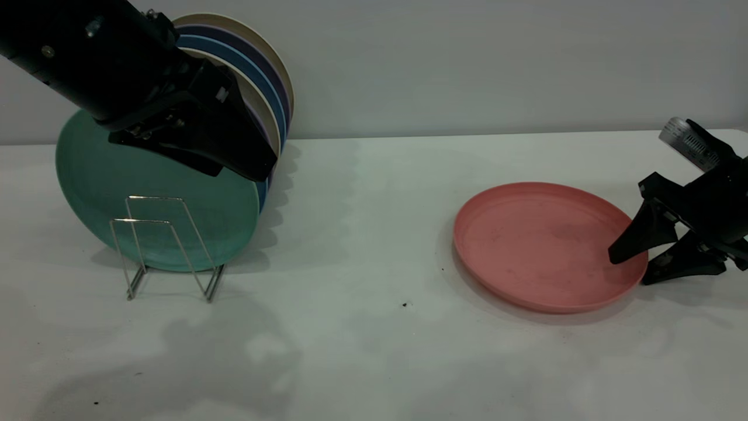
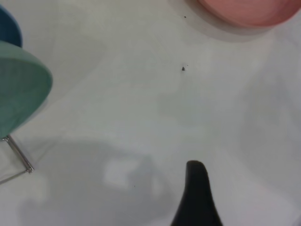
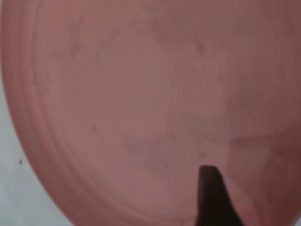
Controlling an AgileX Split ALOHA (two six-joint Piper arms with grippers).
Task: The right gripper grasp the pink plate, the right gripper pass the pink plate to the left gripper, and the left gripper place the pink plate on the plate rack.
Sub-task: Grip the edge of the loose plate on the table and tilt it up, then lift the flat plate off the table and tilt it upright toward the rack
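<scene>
Pink plate (image 1: pixel 540 245) is laid flat on surface (image 1: pixel 362 234), frame right; its rim is straddled by right tool (image 1: pixel 634 266), spread. Left tool (image 1: pixel 257 169) upper left; open.

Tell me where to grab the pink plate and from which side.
Grip the pink plate at its low raised rim on the edge nearest the right gripper, coming in low from the right. It lies flat on the table, so only the rim offers purchase; the open fingers already straddle that edge, one above and one outside.

Right end effector (image 1: pixel 628 269) low, fingers spread; left end effector (image 1: pixel 248 166) raised
</scene>
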